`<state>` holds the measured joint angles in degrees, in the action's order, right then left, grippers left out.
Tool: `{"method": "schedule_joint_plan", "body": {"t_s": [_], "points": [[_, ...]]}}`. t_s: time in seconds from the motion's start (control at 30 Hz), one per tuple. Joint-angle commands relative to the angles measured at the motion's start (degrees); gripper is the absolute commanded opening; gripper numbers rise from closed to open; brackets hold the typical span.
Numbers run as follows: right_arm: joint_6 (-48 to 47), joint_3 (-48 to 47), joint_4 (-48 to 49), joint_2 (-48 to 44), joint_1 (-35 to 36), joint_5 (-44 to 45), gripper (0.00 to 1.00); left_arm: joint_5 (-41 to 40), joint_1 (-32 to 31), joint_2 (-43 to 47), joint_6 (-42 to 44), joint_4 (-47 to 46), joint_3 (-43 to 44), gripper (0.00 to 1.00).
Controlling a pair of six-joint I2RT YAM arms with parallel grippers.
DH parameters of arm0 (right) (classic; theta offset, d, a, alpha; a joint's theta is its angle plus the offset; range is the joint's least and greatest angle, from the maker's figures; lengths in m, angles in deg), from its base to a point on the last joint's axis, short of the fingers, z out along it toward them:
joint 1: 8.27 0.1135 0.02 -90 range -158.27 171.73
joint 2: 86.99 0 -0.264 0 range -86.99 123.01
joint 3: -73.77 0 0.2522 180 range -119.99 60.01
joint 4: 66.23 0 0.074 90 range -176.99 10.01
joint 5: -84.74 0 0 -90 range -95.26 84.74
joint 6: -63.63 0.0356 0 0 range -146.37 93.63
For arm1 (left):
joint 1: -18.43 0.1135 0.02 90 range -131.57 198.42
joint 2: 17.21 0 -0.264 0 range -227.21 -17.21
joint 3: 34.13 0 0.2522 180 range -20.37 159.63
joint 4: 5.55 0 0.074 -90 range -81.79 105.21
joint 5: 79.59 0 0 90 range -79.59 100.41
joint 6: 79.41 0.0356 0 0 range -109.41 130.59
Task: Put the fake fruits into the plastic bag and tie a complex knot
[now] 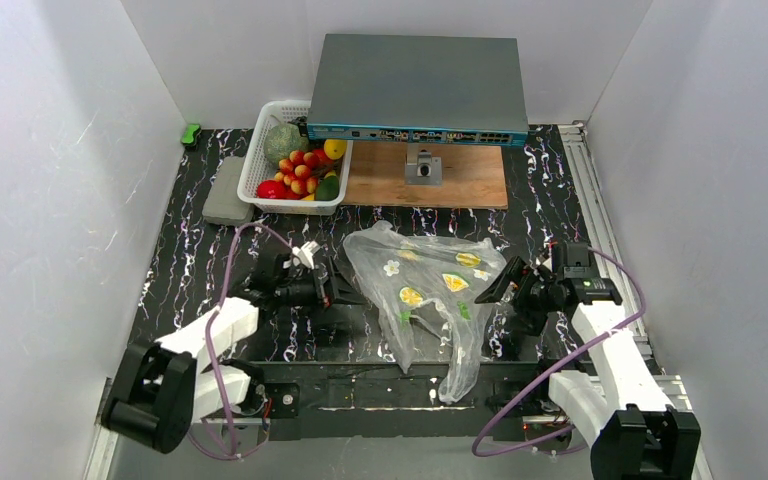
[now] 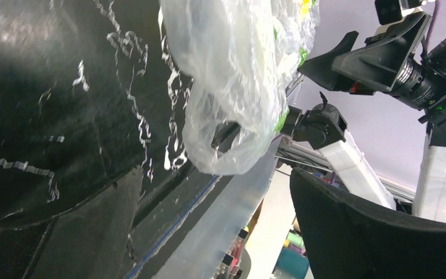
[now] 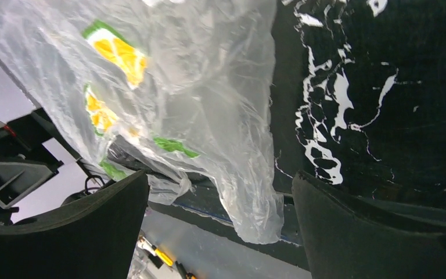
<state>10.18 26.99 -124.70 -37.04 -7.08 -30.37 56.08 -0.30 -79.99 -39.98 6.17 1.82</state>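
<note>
Top: plastic bag [image 1: 430, 275] lies flat between the wide-open, empty left gripper [image 1: 338, 292] and right gripper [image 1: 492, 290]; fake fruits [image 1: 300, 175] sit in the basket [image 1: 256, 168], far left, nearer the left arm. Left wrist: bag ahead of spread jaws. Right wrist: likewise.

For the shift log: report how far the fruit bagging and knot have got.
Nothing looks done: the fake fruits sit in the white basket at the back, and the plastic bag lies empty and untied on the table. In hand: nothing; the left gripper and right gripper flank the bag, both open. Left: load the fruits, tie the knot.
</note>
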Motion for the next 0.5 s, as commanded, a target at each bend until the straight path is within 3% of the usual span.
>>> {"method": "schedule_joint_plan", "body": {"t_s": [0.0, 0.33, 0.47], "points": [[2.9, 3.8, 3.7, 0.6, 0.7, -1.8, 0.98, -4.4, -5.2, -7.2, -3.3, -13.7, 3.0, 0.98], [7.3, 8.1, 26.0, 12.0, 9.3, -1.5, 0.94, -7.2, -11.2, -23.1, -6.1, -18.9, 10.5, 0.89], [9.9, 8.7, 32.7, 15.4, 12.1, -2.0, 0.84, -7.9, -12.9, -26.2, -7.4, -21.2, 11.7, 0.73]]}}
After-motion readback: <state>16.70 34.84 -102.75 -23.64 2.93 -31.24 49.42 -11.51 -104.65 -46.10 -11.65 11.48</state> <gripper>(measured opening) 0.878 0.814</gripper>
